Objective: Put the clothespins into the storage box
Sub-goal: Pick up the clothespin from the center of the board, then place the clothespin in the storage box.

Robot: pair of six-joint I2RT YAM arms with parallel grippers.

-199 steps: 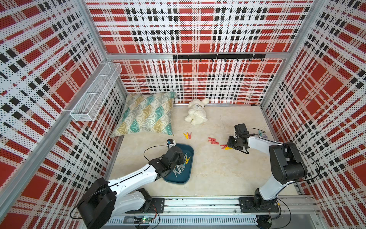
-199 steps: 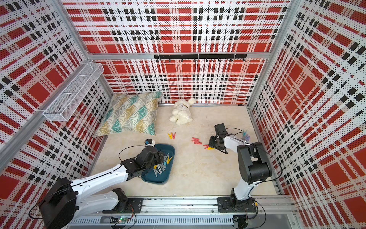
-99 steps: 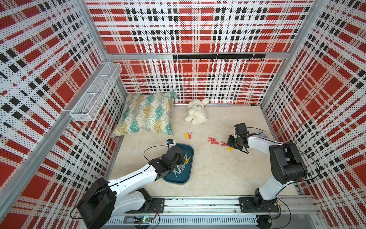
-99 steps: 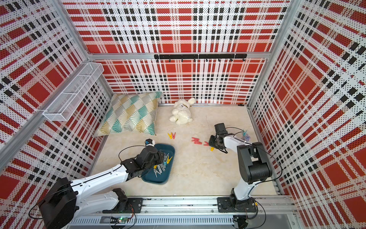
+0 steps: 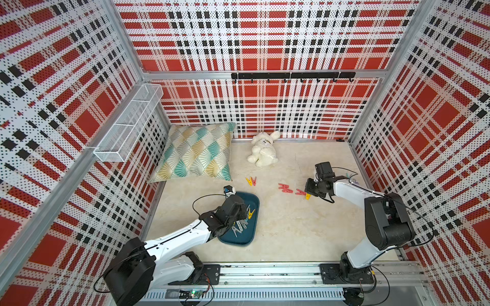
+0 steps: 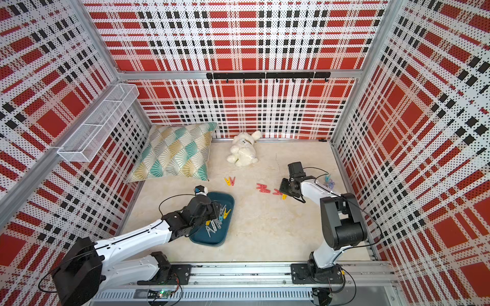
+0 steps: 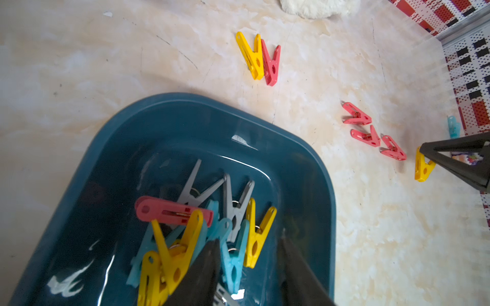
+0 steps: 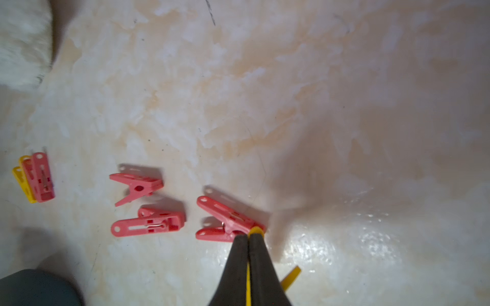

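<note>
Glossy teal storage box (image 7: 265,127), rounded corners, holds V-shaped plastic clothespins (image 7: 172,212); left gripper (image 7: 248,239) jaws parted above. Right gripper (image 8: 248,238) pinches yellow clothespin (image 8: 256,231).

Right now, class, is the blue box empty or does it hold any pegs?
Partly filled. The left wrist view shows the blue box holding a loose pile of grey, yellow, light blue and red pegs, with bare floor beside them.
</note>
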